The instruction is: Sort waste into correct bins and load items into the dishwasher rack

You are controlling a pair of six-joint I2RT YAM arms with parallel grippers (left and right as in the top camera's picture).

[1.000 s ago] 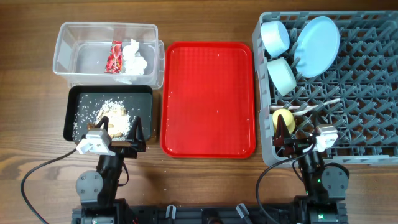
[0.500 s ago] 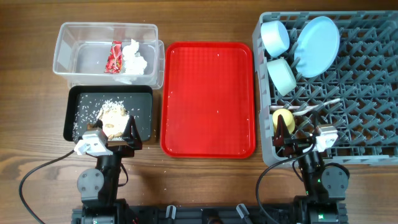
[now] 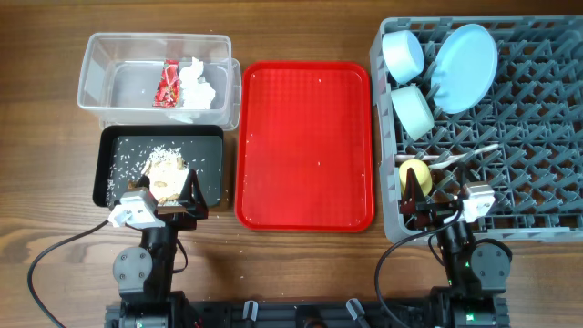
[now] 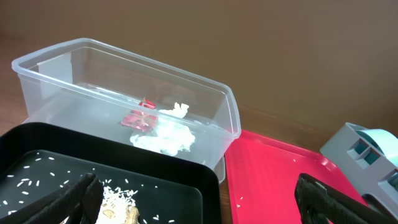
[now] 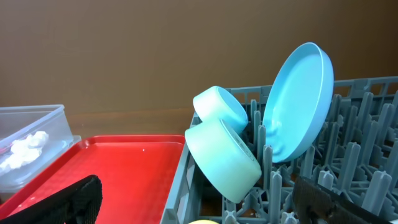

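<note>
I count: blue bowl (image 3: pixel 402 53) 1 | mint bowl (image 3: pixel 413 109) 1 | plate (image 3: pixel 465 55) 1 | yellow cup (image 3: pixel 414 173) 1 | wrapper (image 3: pixel 169 83) 1 | tissue (image 3: pixel 198 85) 1 | clear tub (image 3: pixel 155 37) 1 | black tray (image 3: pixel 208 146) 1 | red tray (image 3: pixel 305 118) 1 | rack (image 3: pixel 537 118) 1

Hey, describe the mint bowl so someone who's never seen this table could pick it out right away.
Find the big grey rack on the robot's right. Along its left edge, two small bowls lean on their sides beside a light-blue plate. The mint bowl is the one nearer the robot, paler and greener than the light-blue bowl behind it.
</note>
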